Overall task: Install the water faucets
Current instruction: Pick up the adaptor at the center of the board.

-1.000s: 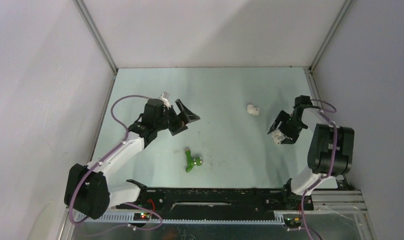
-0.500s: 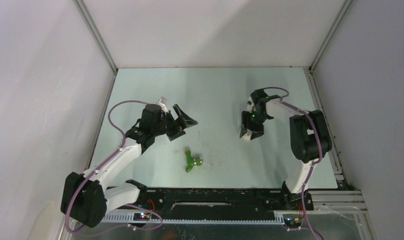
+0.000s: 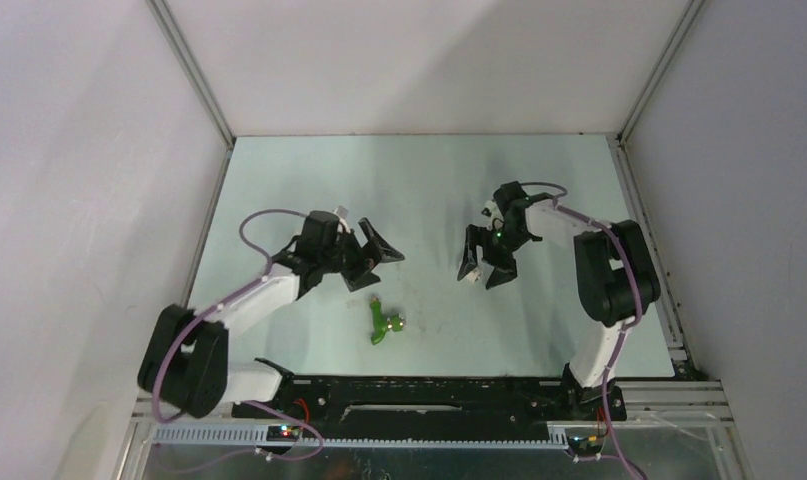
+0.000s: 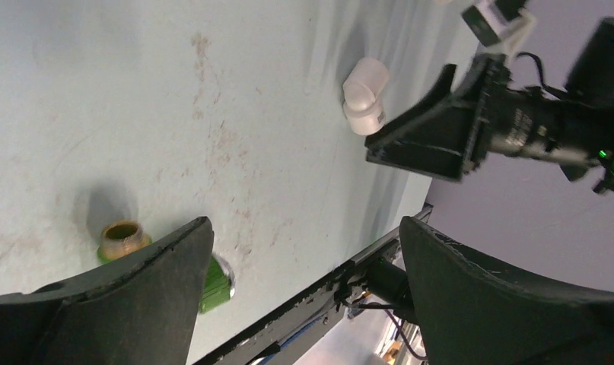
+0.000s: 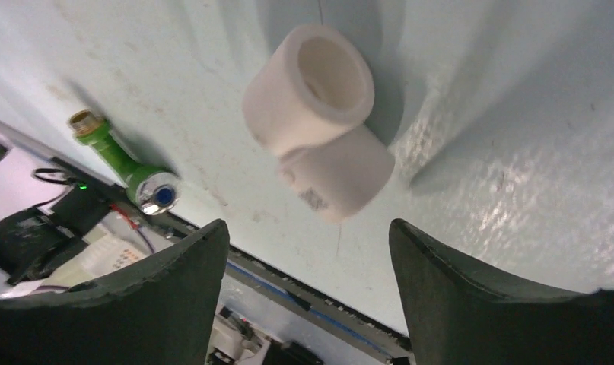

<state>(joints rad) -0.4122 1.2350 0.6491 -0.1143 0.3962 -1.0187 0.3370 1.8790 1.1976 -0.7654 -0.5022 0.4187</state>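
A green water faucet (image 3: 384,322) with a brass threaded end lies loose on the pale table, near the front middle. It also shows in the right wrist view as the green faucet (image 5: 121,163), and in the left wrist view as a green faucet (image 4: 205,285) partly behind my left finger. My left gripper (image 3: 384,268) hovers just behind and left of it, open and empty (image 4: 305,228). My right gripper (image 3: 482,280) hangs open over the table middle, with nothing between its fingers (image 5: 310,228).
A stubby white elbow pipe fitting (image 5: 319,114) lies on the table beside the right gripper, touching neither finger; the left wrist view shows the fitting (image 4: 364,95) too. The right arm mostly hides it from above. The black base rail (image 3: 429,385) runs along the near edge.
My right arm swung left from the table's right side to above the white fitting. My left gripper shifted slightly right and nearer, closer to the green faucet. The faucet stayed put.
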